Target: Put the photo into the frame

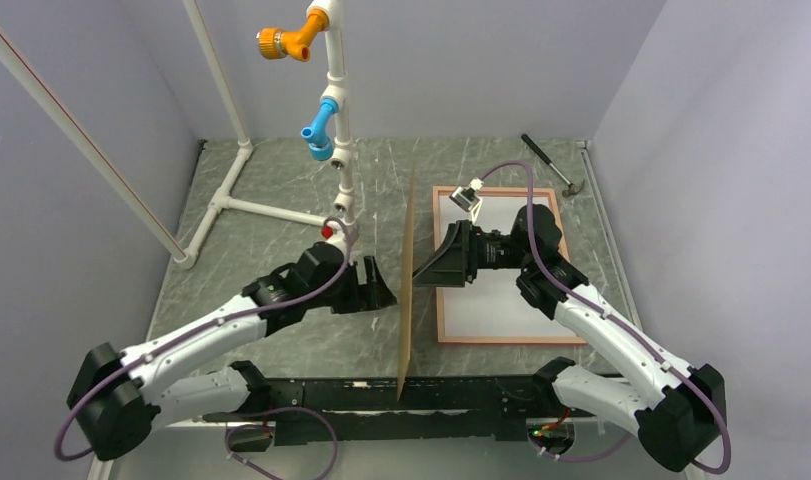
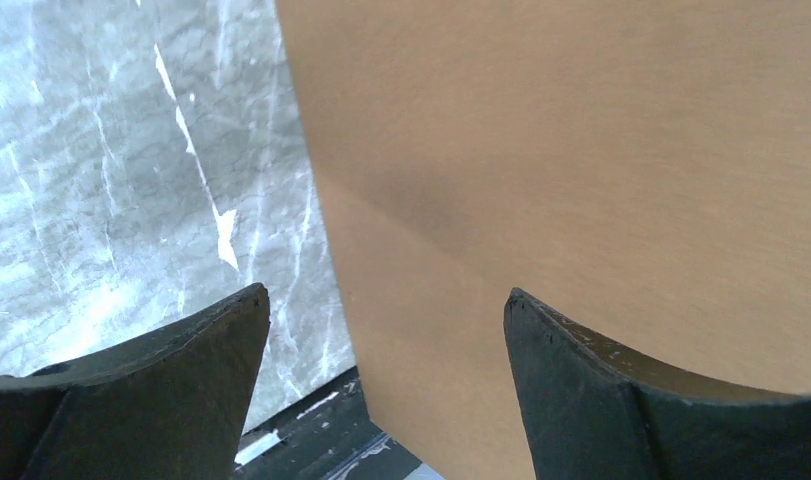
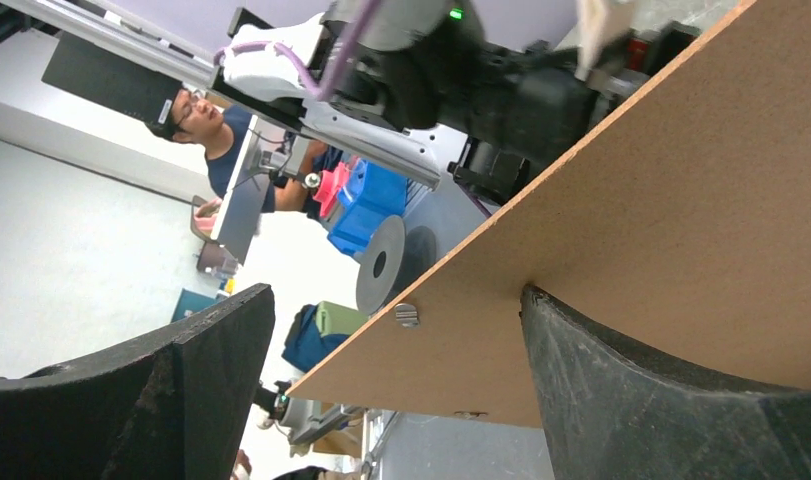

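**A:** Where is the photo [image 1: 496, 305]?

**B:** You can see a white sheet lying flat inside the frame [image 1: 501, 340], on the surface [image 1: 461, 160]. I think that is the photo, picture side down. It looks thin, light and bendy, so it could crease. Take it softly by an edge.

**A:** What about the brown board [image 1: 408, 290]?

**B:** It stands on its edge, just left of the frame. Your right claw [image 1: 426, 270] is between the board and the frame. Your left claw [image 1: 381, 290] is on the board's other side. Both are wide open and grip nothing.

**A:** What is hard to see?

**B:** The picture side is hidden. Your right arm [image 1: 601, 330] covers part of the frame. I cannot tell if the claws touch the board.
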Controlling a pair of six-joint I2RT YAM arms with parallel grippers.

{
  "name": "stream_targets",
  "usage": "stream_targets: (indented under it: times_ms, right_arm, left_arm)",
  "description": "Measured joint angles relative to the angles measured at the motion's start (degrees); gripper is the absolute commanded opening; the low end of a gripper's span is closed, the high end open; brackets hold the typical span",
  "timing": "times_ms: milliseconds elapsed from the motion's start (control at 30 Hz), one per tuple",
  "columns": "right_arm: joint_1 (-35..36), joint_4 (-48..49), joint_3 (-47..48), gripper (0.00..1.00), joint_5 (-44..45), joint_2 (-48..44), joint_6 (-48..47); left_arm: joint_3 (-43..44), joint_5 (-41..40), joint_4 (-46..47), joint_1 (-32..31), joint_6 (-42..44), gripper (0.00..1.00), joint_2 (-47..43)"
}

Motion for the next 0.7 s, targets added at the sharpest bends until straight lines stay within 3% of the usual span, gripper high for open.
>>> stream_targets:
  times_ms: [333,700]
  right_arm:
    - [0.2,1.2,0.2,0.94,0.5,0.7,0.0]
    - [0.9,2.0,0.2,0.94,1.0,2.5,0.0]
  left_arm:
    - [5.4,2.6,-4.5,8.1,1.2,0.91,-14.7]
    - [26.3,9.3,-10.1,11.8,5.6,0.98,-7.1]
